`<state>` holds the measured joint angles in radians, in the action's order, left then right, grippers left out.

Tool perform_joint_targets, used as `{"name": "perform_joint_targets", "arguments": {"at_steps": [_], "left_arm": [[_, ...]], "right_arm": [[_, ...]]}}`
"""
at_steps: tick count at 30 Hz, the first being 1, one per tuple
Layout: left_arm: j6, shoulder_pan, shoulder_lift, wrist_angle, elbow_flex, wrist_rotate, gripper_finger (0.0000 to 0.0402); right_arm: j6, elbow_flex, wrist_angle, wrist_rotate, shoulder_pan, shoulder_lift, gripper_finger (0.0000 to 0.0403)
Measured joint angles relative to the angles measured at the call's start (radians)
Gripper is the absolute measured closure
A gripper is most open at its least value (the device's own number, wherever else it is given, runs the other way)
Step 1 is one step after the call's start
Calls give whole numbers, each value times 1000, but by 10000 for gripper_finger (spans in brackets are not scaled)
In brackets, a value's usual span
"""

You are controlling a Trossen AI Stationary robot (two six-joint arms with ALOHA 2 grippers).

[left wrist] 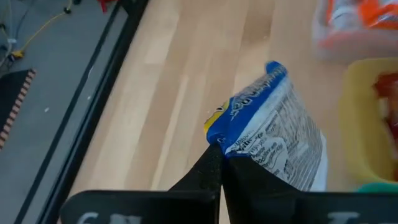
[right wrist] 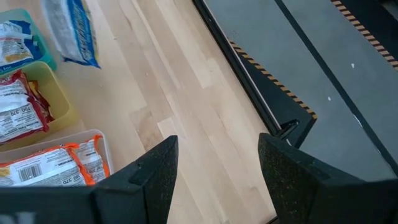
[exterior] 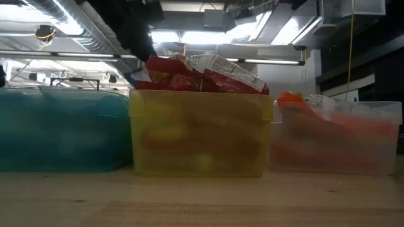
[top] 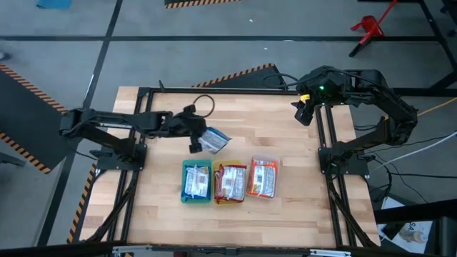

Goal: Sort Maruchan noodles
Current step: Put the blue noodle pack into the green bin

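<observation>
My left gripper [top: 197,138] is shut on a blue-and-white noodle packet [top: 213,140], held above the wood table just beyond the green tray [top: 196,180]. The same packet [left wrist: 273,134] is in the middle of the left wrist view and shows as the blue packet [right wrist: 71,31] in the right wrist view. Blue packets lie in the green tray, red packets [top: 230,182] in the yellow tray, orange packets [top: 263,178] in the clear tray. My right gripper [top: 304,112] is open and empty, high over the table's far right corner; its fingers [right wrist: 155,168] stand apart. My left gripper pinches the blue-and-white packet between its two fingers at one sealed edge [left wrist: 227,146]. The fingers come from the table's left side, slanting down. The packet sticks out beyond the fingertips toward the right, lifted clear of the table.
Three trays stand side by side in the table's near middle: green [exterior: 63,129], yellow [exterior: 199,132] and clear [exterior: 338,135]. Red packets pile above the yellow tray's rim [exterior: 202,72]. Bare wood lies on the far half [top: 264,114] and near edge.
</observation>
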<state>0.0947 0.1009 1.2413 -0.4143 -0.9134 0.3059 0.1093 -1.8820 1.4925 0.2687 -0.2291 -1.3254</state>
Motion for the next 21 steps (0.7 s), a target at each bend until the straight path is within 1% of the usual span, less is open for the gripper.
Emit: {"name": "perform_joint_targets", "arguments": {"at_steps": [5,9,16,21], "left_arm": [[-35,-55,-108,-48,0,6,401],[-37,-110,-181,-92,0,-17,401],[-91,-199,-267,-188,-1,-96,401],[-117,-263,-283,-178,-1,-212,401]], "right_arm": [[2,0,0,0,0,0,194],[5,0,0,0,0,0,194],[18,0,0,0,0,0,194],[35,0,-1,0,0,0,194]]}}
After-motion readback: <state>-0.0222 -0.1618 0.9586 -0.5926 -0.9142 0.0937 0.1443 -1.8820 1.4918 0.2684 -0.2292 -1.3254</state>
